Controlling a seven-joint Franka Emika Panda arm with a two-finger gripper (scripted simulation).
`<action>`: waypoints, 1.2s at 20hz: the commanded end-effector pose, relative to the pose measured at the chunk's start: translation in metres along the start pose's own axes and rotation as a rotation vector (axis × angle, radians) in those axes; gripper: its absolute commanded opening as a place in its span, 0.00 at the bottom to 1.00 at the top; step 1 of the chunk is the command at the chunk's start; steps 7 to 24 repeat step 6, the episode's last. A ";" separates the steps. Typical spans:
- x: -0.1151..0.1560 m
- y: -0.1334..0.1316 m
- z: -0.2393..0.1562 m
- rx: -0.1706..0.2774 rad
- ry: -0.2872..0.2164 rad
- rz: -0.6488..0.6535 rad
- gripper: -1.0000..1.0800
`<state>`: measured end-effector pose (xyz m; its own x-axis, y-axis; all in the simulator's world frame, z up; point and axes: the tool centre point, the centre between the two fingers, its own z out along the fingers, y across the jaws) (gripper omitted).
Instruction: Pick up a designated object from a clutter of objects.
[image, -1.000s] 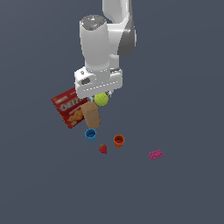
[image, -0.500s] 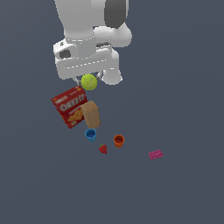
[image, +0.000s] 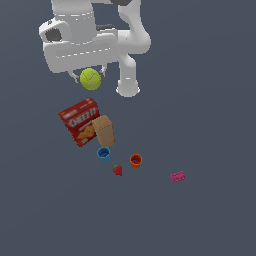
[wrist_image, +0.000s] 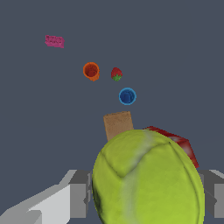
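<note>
While the gripper (image: 91, 76) hangs high above the floor, its two fingers are closed on the tennis ball (image: 90, 79), which fills the near field of the wrist view (wrist_image: 148, 179) with a pale seam across its yellow-green surface. In the exterior view the rest of the clutter lies on the dark floor well below the ball, toward 6 o'clock. Red cracker box (image: 79, 121) leans against the tan carton (image: 103, 130), which touches it at its 3 o'clock side. Blue cup (image: 103, 154) sits just at the carton's 6 o'clock; red strawberry (image: 117, 170) and orange cup (image: 135, 160) lie near it toward 4 o'clock. Pink flat brick (image: 178, 176) lies apart, at 4 o'clock of the orange cup
</note>
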<state>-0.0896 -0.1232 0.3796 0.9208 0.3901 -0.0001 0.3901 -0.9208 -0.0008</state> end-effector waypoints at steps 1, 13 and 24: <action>-0.001 0.004 -0.008 0.000 0.000 -0.001 0.00; -0.001 0.006 -0.012 -0.001 0.000 -0.001 0.00; -0.001 0.006 -0.012 -0.001 0.000 -0.001 0.00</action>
